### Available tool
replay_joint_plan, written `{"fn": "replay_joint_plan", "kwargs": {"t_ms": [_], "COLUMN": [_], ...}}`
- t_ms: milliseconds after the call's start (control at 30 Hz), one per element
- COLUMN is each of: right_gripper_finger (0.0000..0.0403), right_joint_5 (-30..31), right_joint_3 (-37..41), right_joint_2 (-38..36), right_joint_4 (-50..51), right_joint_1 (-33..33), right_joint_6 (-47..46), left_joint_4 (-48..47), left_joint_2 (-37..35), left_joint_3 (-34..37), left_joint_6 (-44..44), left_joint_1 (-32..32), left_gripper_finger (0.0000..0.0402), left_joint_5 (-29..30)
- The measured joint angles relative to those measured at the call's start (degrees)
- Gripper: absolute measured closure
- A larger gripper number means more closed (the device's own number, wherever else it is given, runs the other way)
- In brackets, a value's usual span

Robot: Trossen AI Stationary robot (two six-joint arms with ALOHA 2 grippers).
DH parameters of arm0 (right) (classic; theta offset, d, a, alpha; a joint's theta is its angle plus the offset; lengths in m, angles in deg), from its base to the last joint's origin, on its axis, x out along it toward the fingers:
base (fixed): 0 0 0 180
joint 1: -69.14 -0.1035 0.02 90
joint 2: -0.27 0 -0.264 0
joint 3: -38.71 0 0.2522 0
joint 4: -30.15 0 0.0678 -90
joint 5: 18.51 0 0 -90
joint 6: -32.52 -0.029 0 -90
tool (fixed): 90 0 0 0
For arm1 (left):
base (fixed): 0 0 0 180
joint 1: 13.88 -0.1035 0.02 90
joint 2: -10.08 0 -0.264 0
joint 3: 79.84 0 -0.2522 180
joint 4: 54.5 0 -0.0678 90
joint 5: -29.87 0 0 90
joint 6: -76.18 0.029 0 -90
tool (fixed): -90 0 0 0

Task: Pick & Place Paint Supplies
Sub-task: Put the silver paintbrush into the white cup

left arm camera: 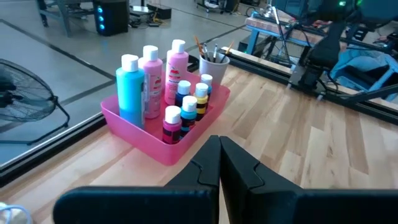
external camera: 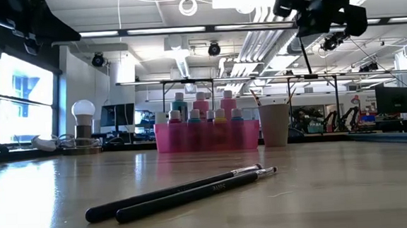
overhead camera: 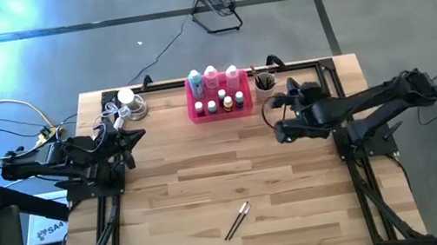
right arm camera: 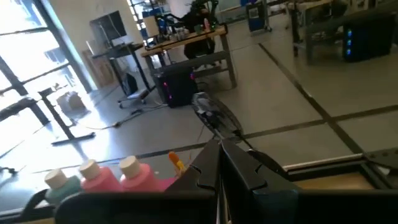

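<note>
Two thin dark-handled paintbrushes (overhead camera: 238, 221) lie side by side, touching, on the pale wooden plank table (overhead camera: 302, 206) near its front edge, well apart from everything else; in the low view (external camera: 180, 193) their metal ferrules point toward the back. They are the only supplies lying loose, so I judge them the next things to fetch.

Farther back, both arms are at mid-table level. The left hand (overhead camera: 135, 137) is near the left edge, its fingers pressed together and empty, as the left wrist view shows (left arm camera: 219, 163). The right hand (overhead camera: 278, 122) is raised over the right side of the table, closed on a thin paintbrush, its tips meeting in the right wrist view (right arm camera: 219, 163).

At the far edge stands the bright pink rectangular plastic tray (overhead camera: 221, 111). It holds three taller white-capped bottles, one teal and two pink (left arm camera: 152, 81), in its back row, and several tiny white-capped paint bottles (left arm camera: 186, 109) in front of them, all upright and close-packed. This looks like the collecting place. Just beside the tray, on its right, a pale beige cup (overhead camera: 265, 82) holds more brushes standing handle-down, which suggests where the loose pair belongs.
</note>
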Motion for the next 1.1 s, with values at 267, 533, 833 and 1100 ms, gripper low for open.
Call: {"fn": "replay_joint_plan", "kwargs": {"t_ms": [267, 533, 833, 1100], "right_gripper_finger": [0.0399, 0.0399, 0.0399, 0.0399], "right_joint_5": [-8.2, -29.0, -46.4, -47.2], "right_joint_3": [0.0, 0.0, 0.0, 0.1], "right_joint_2": [-0.7, 0.3, 5.9, 13.1], "right_joint_4": [-25.0, -54.0, -68.0, -73.6], "right_joint_1": [7.0, 19.9, 31.8, 34.5], "right_joint_6": [31.5, 70.2, 78.8, 80.6], "left_joint_4": [0.0, 0.0, -0.1, -0.1], "left_joint_2": [0.0, 0.0, 0.0, 0.0], "left_joint_3": [0.0, 0.0, 0.0, 0.0], "left_joint_6": [0.0, 0.0, 0.0, -0.5], "left_joint_1": [0.0, 0.0, 0.0, 0.0], "left_gripper_finger": [0.0402, 0.0402, 0.0402, 0.0402], "left_joint_5": [4.1, 5.3, 4.2, 4.2]}}
